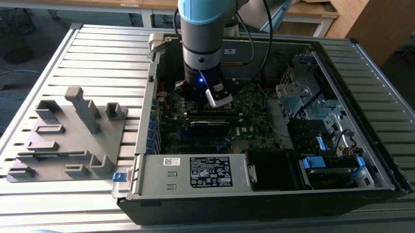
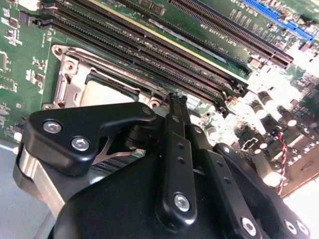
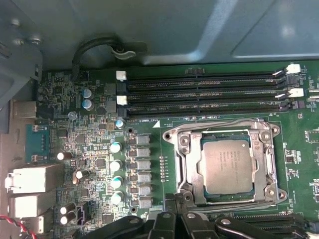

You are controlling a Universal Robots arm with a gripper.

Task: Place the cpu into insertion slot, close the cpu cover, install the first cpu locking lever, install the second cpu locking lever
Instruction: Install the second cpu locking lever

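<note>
Much of the gripper stays hard for us to read: in the second wrist view its black linkages crowd the foreground, with the fingers pressed together at one thin tip just over the edge of the insertion slot, nothing pinched between them. In the first wrist view we see the same black finger links cut off at the picture's edge, right beside the socket's near rim.

We find the cpu lying flat inside the insertion slot, its dull silver top showing through the window of the cpu cover, which lies down around it. We cannot tell whether the locking levers are latched. In the second wrist view only a pale corner of the chip shows behind the gripper body.

Long black memory slots run alongside the socket on the green motherboard.

In the exterior view the arm reaches down into an open computer case, hiding the socket area from us. A labelled power supply box sits at the case's near side. The case rests on a ribbed metal table, with a grey fixture block toward the exterior view's left. Wooden furniture stands behind.
</note>
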